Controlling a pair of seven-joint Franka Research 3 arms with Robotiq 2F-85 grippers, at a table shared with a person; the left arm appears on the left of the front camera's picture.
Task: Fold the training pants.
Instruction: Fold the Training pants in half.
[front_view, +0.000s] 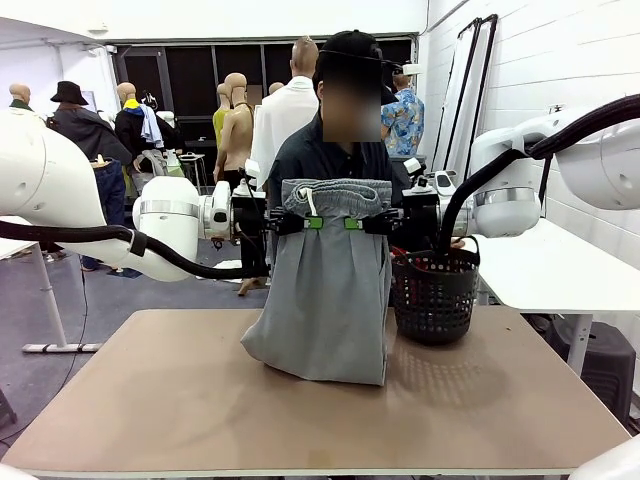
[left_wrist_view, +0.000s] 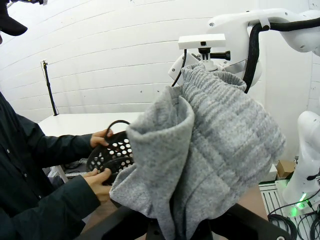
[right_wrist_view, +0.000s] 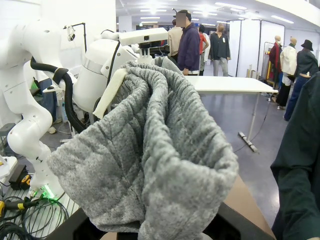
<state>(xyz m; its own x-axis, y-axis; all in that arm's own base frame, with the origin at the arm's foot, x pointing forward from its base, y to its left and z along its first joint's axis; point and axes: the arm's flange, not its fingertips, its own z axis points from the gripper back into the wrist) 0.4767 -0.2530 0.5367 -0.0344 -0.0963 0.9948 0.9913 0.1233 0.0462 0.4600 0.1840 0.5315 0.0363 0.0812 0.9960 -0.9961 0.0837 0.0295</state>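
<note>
The light grey training pants (front_view: 325, 290) hang in mid-air over the table, their lower end resting on the tabletop. The gathered waistband with its white drawstring (front_view: 312, 203) is at the top. My left gripper (front_view: 308, 222) is shut on the waistband's left side, my right gripper (front_view: 358, 223) is shut on its right side, and the two stand close together. In the left wrist view the bunched grey pants (left_wrist_view: 215, 150) cover my fingers. In the right wrist view the pants (right_wrist_view: 160, 150) drape over the fingers too.
A black mesh basket (front_view: 435, 295) stands on the brown table (front_view: 150, 400) at the right, just beside the pants. A person in dark clothes (front_view: 300, 160) stands behind the pants, with both hands (left_wrist_view: 100, 137) on the basket (left_wrist_view: 112, 152). A white table (front_view: 550, 270) lies to the right.
</note>
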